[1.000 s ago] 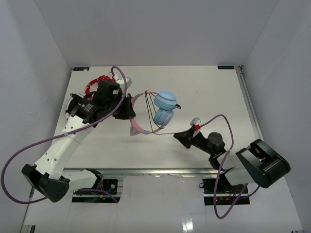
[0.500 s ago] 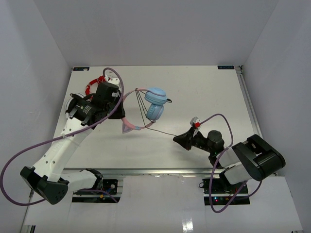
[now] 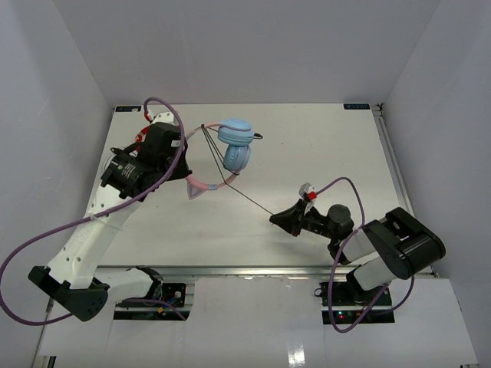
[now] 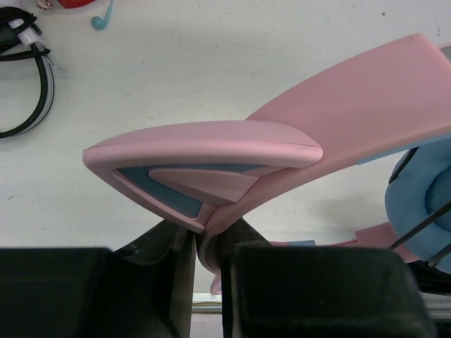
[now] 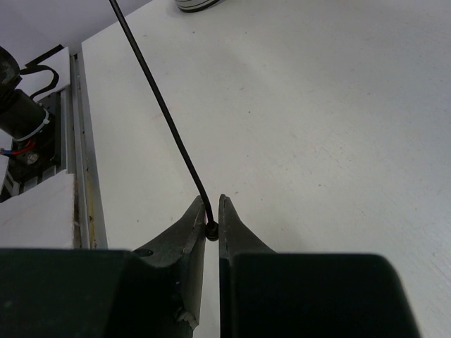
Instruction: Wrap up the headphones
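The headphones (image 3: pixel 235 146) hang off the table in my left gripper (image 3: pixel 188 170), which is shut on the pink headband (image 4: pixel 338 120) beside a cat ear (image 4: pixel 204 151). The two light-blue earcups lie stacked together at upper centre. The thin dark cable (image 3: pixel 249 201) loops several times around the headband's two sides next to the earcups, then runs taut down to the right. My right gripper (image 3: pixel 278 221) is shut on the cable's end (image 5: pixel 210 224) just above the table, and the cable stretches away to the upper left in the right wrist view.
A red coiled cable bundle (image 3: pixel 143 136) lies behind my left arm at the table's back left. A black cable loop (image 4: pixel 28 77) and a small teal earbud (image 4: pixel 101 19) lie on the table in the left wrist view. The table's right rail (image 3: pixel 393 165) runs along the edge.
My left gripper has carried the headphones up and to the left, turning them. The cable to my right gripper has pulled straighter and longer. The right gripper has shifted slightly left.
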Robot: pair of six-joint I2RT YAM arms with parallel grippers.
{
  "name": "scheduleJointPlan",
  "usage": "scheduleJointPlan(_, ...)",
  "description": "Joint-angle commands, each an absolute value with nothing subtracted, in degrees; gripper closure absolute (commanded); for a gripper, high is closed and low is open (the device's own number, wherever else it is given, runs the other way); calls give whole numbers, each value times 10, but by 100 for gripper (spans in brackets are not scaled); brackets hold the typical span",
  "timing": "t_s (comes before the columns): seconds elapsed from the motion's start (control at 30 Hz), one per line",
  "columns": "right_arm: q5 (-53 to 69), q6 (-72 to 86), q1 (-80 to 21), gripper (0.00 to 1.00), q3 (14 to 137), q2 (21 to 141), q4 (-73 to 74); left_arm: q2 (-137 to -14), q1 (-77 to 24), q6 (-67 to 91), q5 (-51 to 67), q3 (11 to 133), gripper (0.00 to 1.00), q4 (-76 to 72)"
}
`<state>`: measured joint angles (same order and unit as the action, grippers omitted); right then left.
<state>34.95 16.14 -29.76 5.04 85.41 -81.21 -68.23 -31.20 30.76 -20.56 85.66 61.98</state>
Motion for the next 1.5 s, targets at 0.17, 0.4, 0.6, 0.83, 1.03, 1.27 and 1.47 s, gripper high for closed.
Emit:
scheduleJointPlan(0.17,366,173,-293,92,43,859,-1080,-658,-304,343,-327,888,100,584)
scheduleJointPlan(0.4,382,181,-297,92,31,822,-1080,-688,-304,353,-356,891,100,581)
scheduleJointPlan(0.6,377,165,-296,92,5,792,-1080,-699,-304,363,-382,888,100,576)
scheduleJointPlan(0.83,406,180,-298,92,4,763,-1081,-712,-304,368,-387,888,100,567)
scheduleJointPlan(1.03,418,194,-307,92,-17,728,-1081,-718,-304,372,-384,884,100,560)
scheduleJointPlan(1.27,402,178,-314,92,-14,757,-1074,-701,-304,372,-349,884,100,551)
scheduleJointPlan(1.47,388,163,-314,92,-4,827,-1080,-676,-303,353,-279,894,100,550)
